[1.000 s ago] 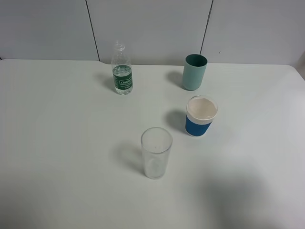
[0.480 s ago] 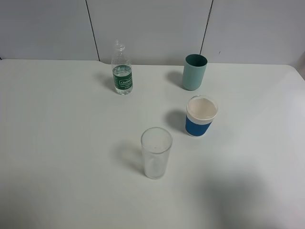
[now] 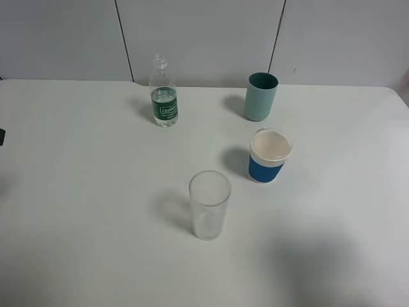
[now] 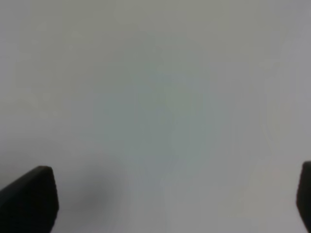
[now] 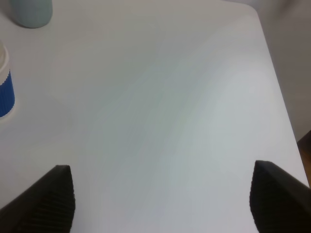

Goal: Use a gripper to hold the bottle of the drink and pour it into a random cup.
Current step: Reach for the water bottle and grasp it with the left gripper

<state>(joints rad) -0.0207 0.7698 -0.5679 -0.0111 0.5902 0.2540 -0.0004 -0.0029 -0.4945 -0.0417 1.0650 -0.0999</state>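
Saw the bottle (image 3: 163,96) upright near the table's (image 3: 77,192) far edge, left of middle, its top hard to make out against the wall (image 3: 204,38). Found the cup (image 3: 270,155) right of centre, well apart from the bottle, with a teal cup (image 3: 261,96) behind it and a glass (image 3: 209,204) nearer the front. Caught only the fingertips (image 4: 29,204) of the left gripper (image 4: 167,204), spread wide over bare table, gripping nothing. Found the right gripper (image 5: 163,199) likewise wide and empty, toward the right edge, with both cups cut off by that view. Could not identify a dark sliver (image 3: 1,137) at the left edge.
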